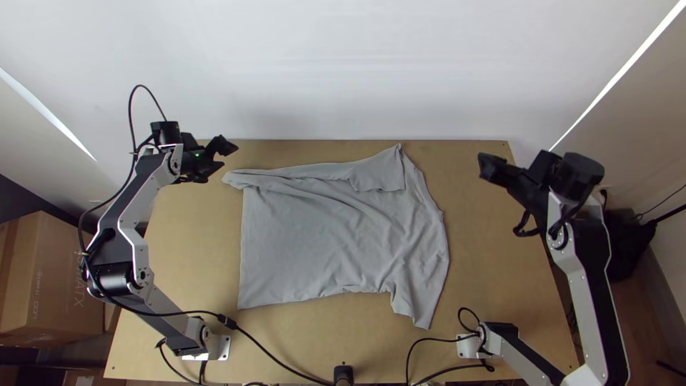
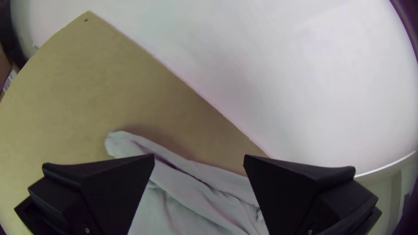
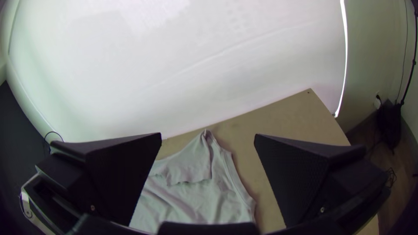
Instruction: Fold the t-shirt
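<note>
A light grey t-shirt (image 1: 314,229) lies spread on the table, its far edge folded over in a narrow strip with a sleeve flap turned down at the far right. Its other sleeve points toward the near edge. Off the shirt's far left corner, my left gripper (image 1: 227,159) is open and empty; in the left wrist view the left gripper (image 2: 199,159) has the shirt (image 2: 191,191) below and between its fingers. My right gripper (image 1: 491,168) hangs right of the shirt; in the right wrist view the right gripper (image 3: 208,137) is open, the shirt (image 3: 196,196) beyond it.
Bare wood of the table (image 1: 493,264) surrounds the shirt. A white wall (image 1: 343,71) rises behind the far edge. Black cables (image 1: 271,354) run along the near edge by a dark post (image 1: 344,374). Cardboard boxes (image 1: 53,279) stand off to the left.
</note>
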### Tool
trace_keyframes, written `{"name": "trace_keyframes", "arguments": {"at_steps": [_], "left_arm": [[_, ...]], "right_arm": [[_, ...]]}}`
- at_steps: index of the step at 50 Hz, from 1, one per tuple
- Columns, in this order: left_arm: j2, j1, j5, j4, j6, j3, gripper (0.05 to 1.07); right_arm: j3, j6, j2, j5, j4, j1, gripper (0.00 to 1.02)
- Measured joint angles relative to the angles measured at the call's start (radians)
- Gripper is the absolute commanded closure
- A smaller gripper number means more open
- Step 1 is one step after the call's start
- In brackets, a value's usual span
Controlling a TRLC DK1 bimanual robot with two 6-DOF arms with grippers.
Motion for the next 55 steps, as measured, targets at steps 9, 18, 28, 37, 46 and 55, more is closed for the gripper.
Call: {"name": "trace_keyframes", "arguments": {"at_steps": [9,18,28,37,46,55], "left_arm": [[-0.067,0.051,-0.011,-0.007,0.008,-0.017,0.09],[-0.282,0.081,-0.022,-0.058,0.077,-0.059,0.09],[-0.559,0.087,-0.053,-0.139,0.184,-0.114,0.09],[-0.739,0.087,-0.053,-0.251,0.23,-0.13,0.09],[-0.871,0.087,-0.056,-0.317,0.252,-0.166,0.09],[-0.94,0.087,-0.056,-0.361,0.264,-0.195,0.09]], "right_arm": [[-0.057,-0.034,-0.023,-0.108,-0.175,-0.062,0.04],[-0.146,-0.073,-0.06,-0.119,-0.277,-0.108,0.05],[-0.203,-0.16,-0.056,-0.188,-0.465,-0.114,0.09],[-0.301,-0.202,-0.013,-0.207,-0.488,-0.114,0.18],[-0.343,-0.213,0.08,-0.21,-0.477,-0.12,0.19],[-0.36,-0.244,0.133,-0.232,-0.453,-0.109,0.19]]}}
